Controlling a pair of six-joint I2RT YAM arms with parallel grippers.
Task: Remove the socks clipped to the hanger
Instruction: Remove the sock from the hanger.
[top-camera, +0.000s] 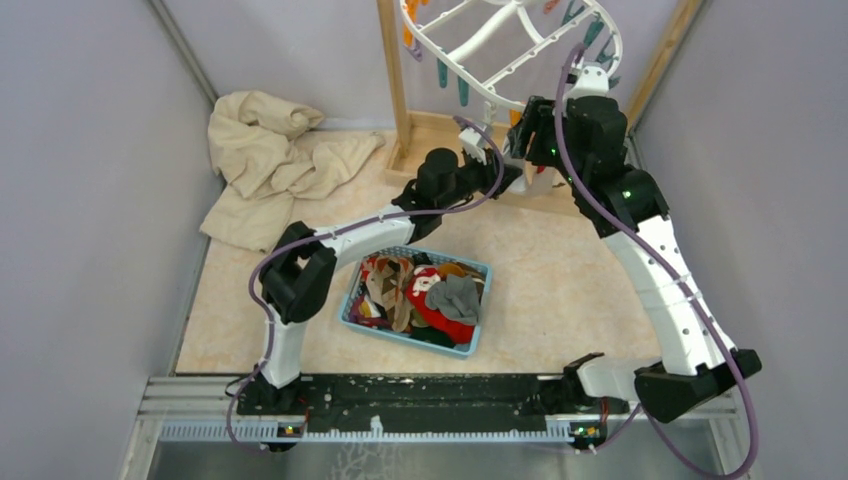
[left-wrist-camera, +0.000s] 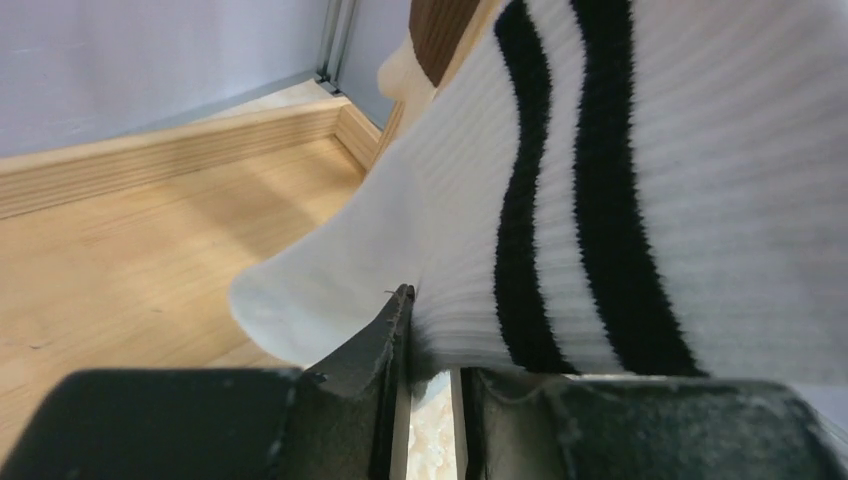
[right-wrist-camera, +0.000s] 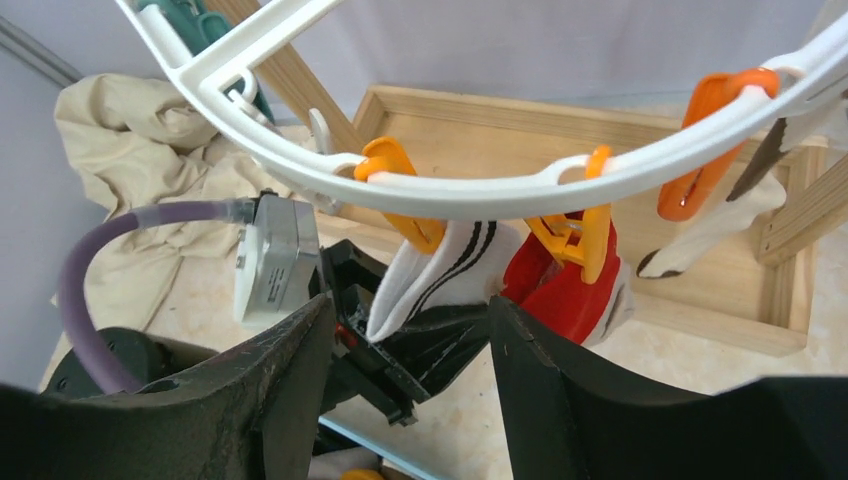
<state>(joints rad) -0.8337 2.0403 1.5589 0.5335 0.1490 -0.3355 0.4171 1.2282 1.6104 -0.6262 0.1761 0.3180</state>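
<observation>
The white hanger ring (top-camera: 520, 35) hangs from the wooden rack at the back; it also shows in the right wrist view (right-wrist-camera: 480, 190). A white sock with black stripes (right-wrist-camera: 440, 265) hangs from an orange clip (right-wrist-camera: 400, 185). My left gripper (left-wrist-camera: 430, 325) is shut on this sock (left-wrist-camera: 700, 200) near its lower end, and shows under the ring (top-camera: 497, 160). A red sock (right-wrist-camera: 560, 295) hangs from the neighbouring orange clip (right-wrist-camera: 580, 235). A white and brown sock (right-wrist-camera: 715, 225) hangs further right. My right gripper (right-wrist-camera: 410, 300) is open and empty, just in front of the striped sock (top-camera: 527, 135).
A blue basket (top-camera: 352, 300) holding several loose socks sits in front of the arms. A large beige cloth (top-camera: 270, 160) lies at the back left. The wooden rack base (right-wrist-camera: 600, 115) and post (top-camera: 395, 75) stand under the hanger.
</observation>
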